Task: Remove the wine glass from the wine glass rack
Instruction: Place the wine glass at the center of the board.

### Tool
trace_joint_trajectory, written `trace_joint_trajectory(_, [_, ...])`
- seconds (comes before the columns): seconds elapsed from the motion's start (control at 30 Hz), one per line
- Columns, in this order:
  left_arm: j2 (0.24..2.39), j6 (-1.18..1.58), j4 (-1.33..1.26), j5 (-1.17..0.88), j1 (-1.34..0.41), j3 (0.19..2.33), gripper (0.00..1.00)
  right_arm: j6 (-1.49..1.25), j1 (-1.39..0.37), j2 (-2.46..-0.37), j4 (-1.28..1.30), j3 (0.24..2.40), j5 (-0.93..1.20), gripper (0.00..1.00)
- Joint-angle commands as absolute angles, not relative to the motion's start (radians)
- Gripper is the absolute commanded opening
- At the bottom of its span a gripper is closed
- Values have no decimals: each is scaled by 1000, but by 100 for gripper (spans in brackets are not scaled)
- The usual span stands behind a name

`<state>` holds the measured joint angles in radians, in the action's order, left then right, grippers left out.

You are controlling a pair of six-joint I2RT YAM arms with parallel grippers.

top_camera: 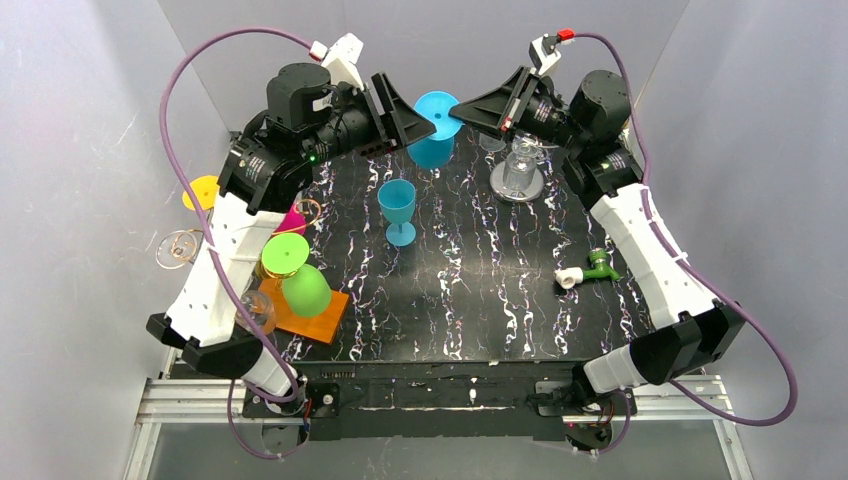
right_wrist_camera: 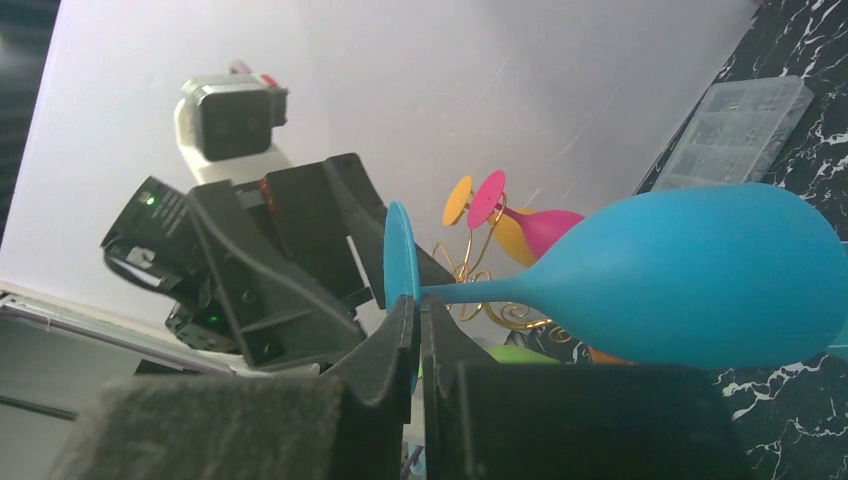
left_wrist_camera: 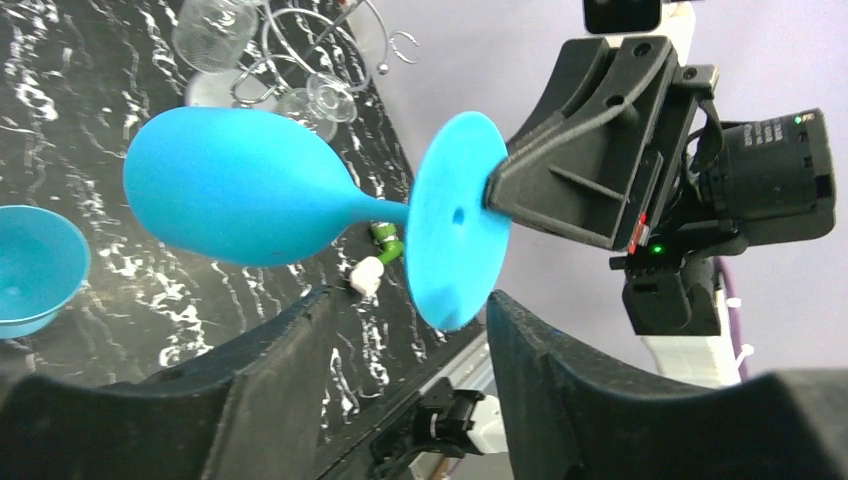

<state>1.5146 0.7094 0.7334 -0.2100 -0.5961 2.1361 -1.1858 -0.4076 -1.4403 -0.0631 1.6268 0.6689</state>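
black marbled table, both arm bases at the near edge.

near left: wooden board under a gold wire rack, partly hidden by the left arm. green glass on it with its foot uppermost, a clear glass just beside it. pink glass and orange glass sit further back on the same rack.

near right: small green-and-white fitting lying loose on the table.

mid table: teal goblet standing upright on its own, apart from everything.

behind it, to the right: second wire stand holding clear glasses.

far edge, centre: blue wine glass is off both racks, up in the air between the two tools. from overhead the foot disc is on top and the bowl hangs below it, above the table.

right gripper is clamped tight on the rim of the foot disc and carries the glass alone.

left gripper faces it with fingers spread wide, the disc's lower edge between the fingertips. no squeeze on it. can't tell if a pad grazes the rim.

far left corner: a clear plastic box on the table.
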Motion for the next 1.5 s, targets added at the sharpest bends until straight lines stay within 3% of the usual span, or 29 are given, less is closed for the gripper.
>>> trace_joint_trajectory(0.0, [1472,829,599,-339,-558,2064,50,-1163,-407,-1399,-138,1619,703,1])
trace_joint_trajectory(0.13, [1479,906,523,-401,-537,2023,38,-1160,-407,-1393,-150,1606,716,1])
trace_joint_trajectory(0.3, [1483,984,461,-454,-529,1997,6,-1141,-403,-1391,-147,1590,713,4])
trace_joint_trajectory(0.33, [1484,1002,450,-464,-527,1996,0,-1134,-400,-1391,-150,1587,713,16])
trace_joint_trajectory(0.43, [1488,1064,422,-474,-526,1999,0,-1094,-372,-1382,-140,1566,705,59])
trace_joint_trajectory(0.47, [1488,1094,416,-466,-526,1997,0,-1080,-342,-1372,-139,1547,701,70])
trace_joint_trajectory(0.53, [1478,1165,386,-435,-523,1978,0,-1086,-286,-1342,-173,1485,700,85])
trace_joint_trajectory(0.63, [1450,1286,330,-365,-520,1942,0,-1147,-220,-1287,-347,1347,715,96])
trace_joint_trajectory(0.83, [1404,1570,132,-250,-515,1808,0,-1259,-207,-1238,-614,1154,708,98])
trace_joint_trajectory(1.07, [1397,1717,32,-163,-515,1793,0,-1317,-208,-1254,-743,1073,674,98])
trace_joint_trajectory(1.3, [1436,1836,-40,-177,-517,1820,0,-1467,-238,-1331,-990,1077,639,98])
trace_joint_trajectory(1.47, [1430,1870,-60,-171,-517,1819,0,-1488,-271,-1380,-1026,1127,617,96])
